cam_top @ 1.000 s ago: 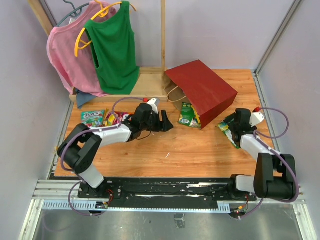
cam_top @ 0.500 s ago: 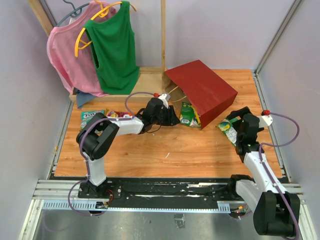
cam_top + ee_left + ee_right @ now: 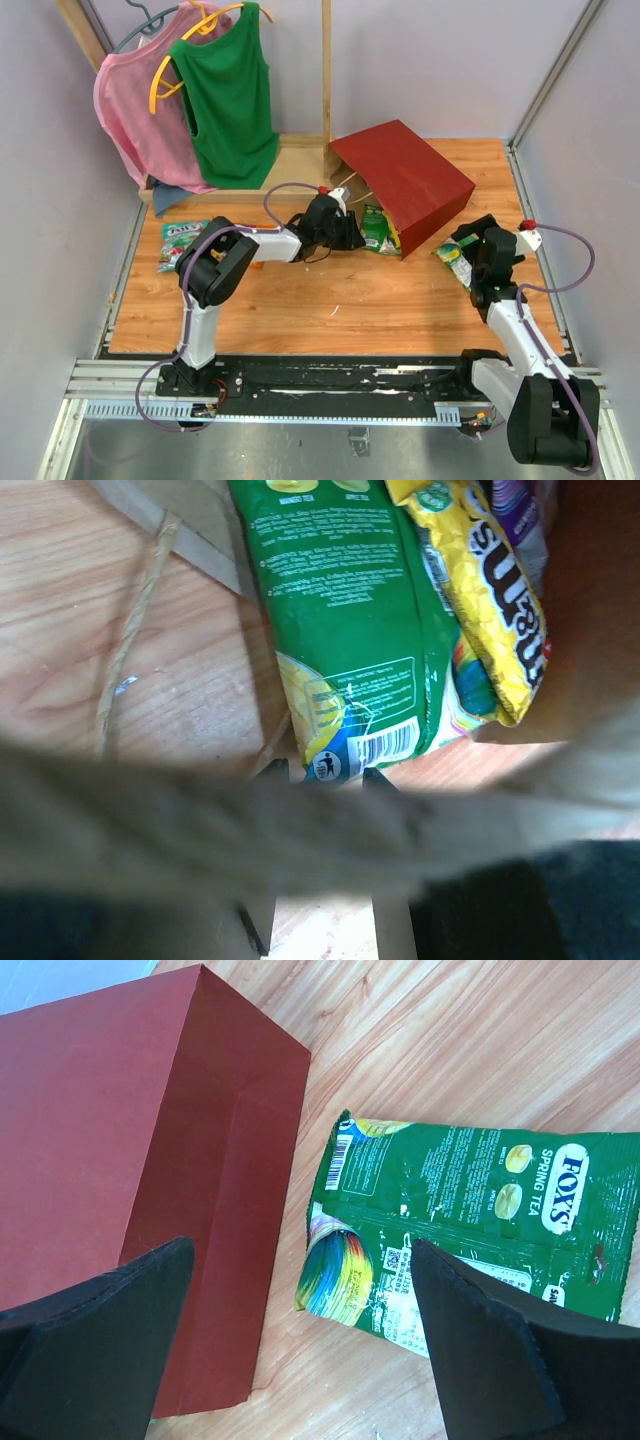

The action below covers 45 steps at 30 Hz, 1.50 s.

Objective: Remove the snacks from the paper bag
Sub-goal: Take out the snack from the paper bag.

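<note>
The red paper bag [image 3: 405, 180] lies on its side at the back of the table, mouth toward the left. Snacks poke out of the mouth: a green packet [image 3: 350, 610], a yellow packet [image 3: 490, 590] and a purple one [image 3: 520, 520]. My left gripper [image 3: 350, 235] is at the mouth. Its fingertips [image 3: 275, 772] stand a little apart with the green packet's lower corner between them, and a blurred pale band hides the rest of the fingers. My right gripper [image 3: 300, 1260] hangs wide open above another green packet [image 3: 470, 1210], which lies beside the bag's red wall [image 3: 150, 1160].
A third green packet [image 3: 183, 233] lies at the table's left. A wooden rack [image 3: 326, 80] with a pink top [image 3: 135, 110] and a green top [image 3: 230, 95] stands at the back left. The bag's twine handle [image 3: 130, 630] lies on the wood by the left gripper.
My left gripper has reached right to the bag's mouth and its jaws have narrowed round the green packet's corner. The right gripper has lifted off its packet and opened wider.
</note>
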Tool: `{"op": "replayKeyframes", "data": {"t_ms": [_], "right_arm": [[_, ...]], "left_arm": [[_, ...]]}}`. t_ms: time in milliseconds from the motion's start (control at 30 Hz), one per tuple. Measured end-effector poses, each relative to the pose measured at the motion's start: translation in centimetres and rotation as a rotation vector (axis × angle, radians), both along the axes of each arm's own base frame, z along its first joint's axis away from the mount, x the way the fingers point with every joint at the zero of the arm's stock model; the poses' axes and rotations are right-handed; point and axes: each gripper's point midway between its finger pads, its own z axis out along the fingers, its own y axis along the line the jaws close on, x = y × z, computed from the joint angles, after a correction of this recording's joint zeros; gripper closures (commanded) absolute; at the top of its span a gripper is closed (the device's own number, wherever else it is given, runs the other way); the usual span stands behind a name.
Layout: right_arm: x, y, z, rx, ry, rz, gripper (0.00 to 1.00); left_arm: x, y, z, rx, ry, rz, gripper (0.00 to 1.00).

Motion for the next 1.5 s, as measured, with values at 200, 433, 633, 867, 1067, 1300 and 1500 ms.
{"op": "replayKeyframes", "data": {"t_ms": [200, 433, 633, 867, 1067, 1300, 1500], "right_arm": [[0.0, 0.0, -0.2, 0.001, 0.006, 0.001, 0.09], [0.1, 0.3, -1.1, 0.008, 0.036, 0.014, 0.09], [0.2, 0.5, -1.8, 0.014, 0.054, 0.025, 0.09], [0.3, 0.8, -2.0, 0.021, 0.061, 0.039, 0.09], [0.3, 1.0, -2.0, 0.027, 0.061, 0.053, 0.09], [0.4, 1.2, -2.1, 0.032, 0.061, 0.063, 0.09], [0.4, 1.4, -2.0, 0.037, 0.057, 0.074, 0.09]], "left_arm": [[0.4, 0.7, -1.0, 0.052, 0.000, 0.029, 0.60], [0.5, 0.5, -1.2, 0.063, -0.008, 0.027, 0.60], [0.4, 0.2, -1.5, 0.049, -0.006, 0.015, 0.68], [0.3, -0.1, -1.4, 0.033, 0.000, 0.007, 0.75], [0.2, 0.0, -1.3, 0.028, -0.003, 0.012, 0.98], [-0.1, 0.6, 1.4, 0.010, -0.048, 0.019, 0.99], [-0.7, 1.8, 3.8, 0.010, -0.092, 0.034, 1.00]]}}
